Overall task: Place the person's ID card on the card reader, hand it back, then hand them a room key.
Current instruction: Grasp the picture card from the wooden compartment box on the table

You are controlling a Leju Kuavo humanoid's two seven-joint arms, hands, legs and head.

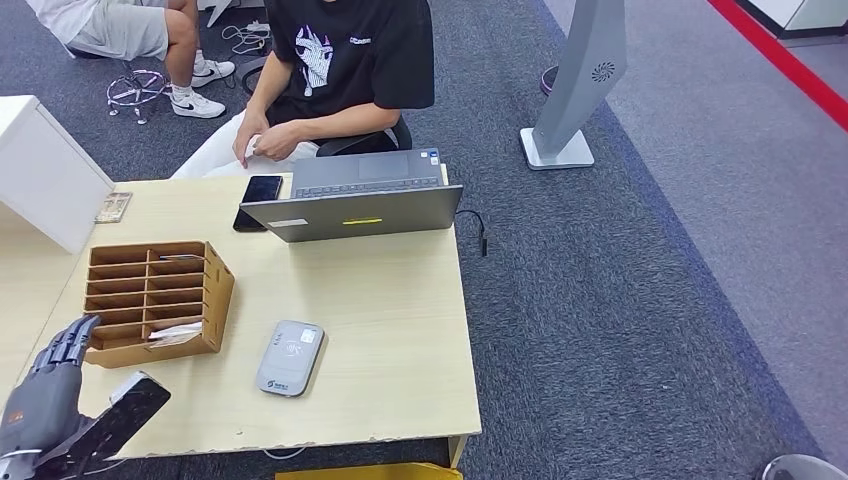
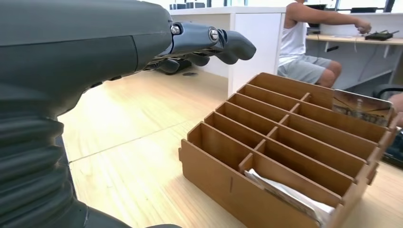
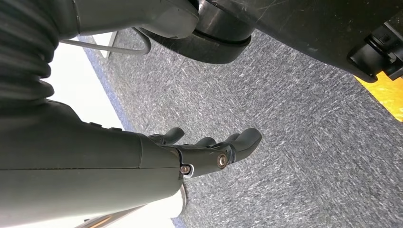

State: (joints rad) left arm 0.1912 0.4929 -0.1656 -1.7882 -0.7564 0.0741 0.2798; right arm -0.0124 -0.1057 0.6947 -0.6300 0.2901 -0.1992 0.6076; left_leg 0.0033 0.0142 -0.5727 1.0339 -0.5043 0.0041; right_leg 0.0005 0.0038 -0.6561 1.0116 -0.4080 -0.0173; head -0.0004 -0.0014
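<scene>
Grey carpet surrounds a light wooden table [image 1: 400,330] that fills the left and centre of the head view. Near the table's lower middle lies a grey card reader [image 1: 290,357], flat and with nothing on it. To its left stands a brown wooden organizer [image 1: 150,297] with divided slots; a pale card or paper [image 1: 175,333] rests in its lowest right slot. At the lower left corner, the robot's left hand [image 1: 45,395] hovers just beside the organizer, fingers together and grasping nothing. At the top centre, a seated person in a black shirt [image 1: 350,55] faces the table behind an open grey laptop [image 1: 355,205], with a dark phone [image 1: 258,200] to its left. The right wrist view shows the right hand [image 3: 209,149] hanging above the carpet, fingers loosely apart, holding nothing.
</scene>
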